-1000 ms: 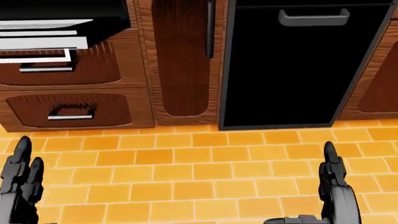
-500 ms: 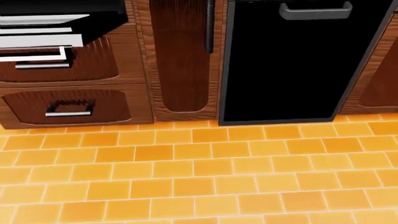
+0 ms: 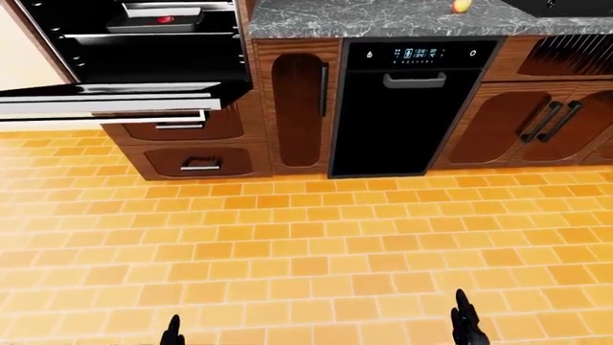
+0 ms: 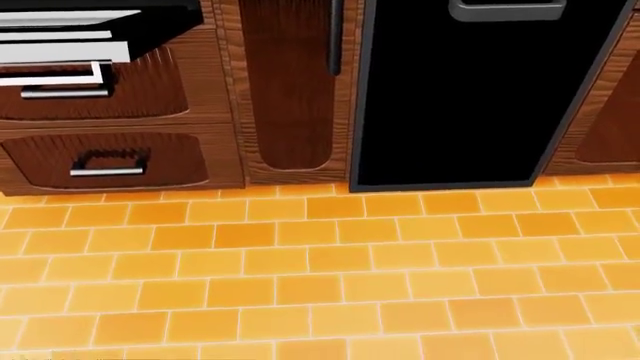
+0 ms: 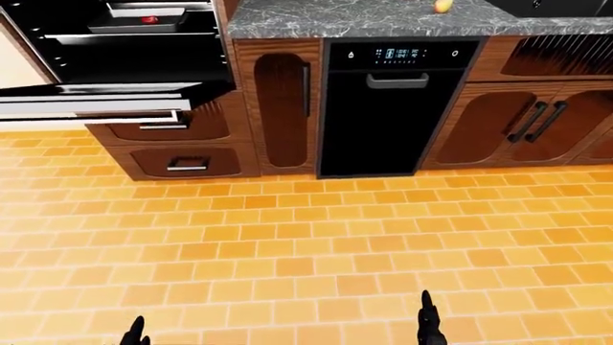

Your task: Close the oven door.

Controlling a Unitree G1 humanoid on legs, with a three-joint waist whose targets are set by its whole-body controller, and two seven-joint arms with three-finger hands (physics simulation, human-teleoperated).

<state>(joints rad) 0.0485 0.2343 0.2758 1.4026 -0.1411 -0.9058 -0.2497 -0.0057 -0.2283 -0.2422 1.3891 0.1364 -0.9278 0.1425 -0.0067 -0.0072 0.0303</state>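
Observation:
The oven door point(image 3: 115, 97) hangs open and flat at the upper left of the left-eye view, with its white handle bar point(image 3: 196, 115) at the near edge. The oven cavity point(image 3: 144, 36) above it is black, with racks and a tray holding something red. The door also shows at the top left of the head view point(image 4: 70, 34). Only fingertips of my left hand point(image 3: 172, 332) and right hand point(image 3: 466, 323) show at the bottom edge, low over the floor and far from the door. I cannot tell how the fingers stand.
Two wooden drawers point(image 3: 196, 159) sit below the open door. A narrow wooden cabinet point(image 3: 297, 108) and a black dishwasher point(image 3: 407, 108) stand to the right, under a grey stone counter point(image 3: 364, 18). Orange floor tiles point(image 3: 316, 244) fill the lower part.
My two hands have dropped out of the head view. The view has shifted slightly, with the cabinets sliding steadily up.

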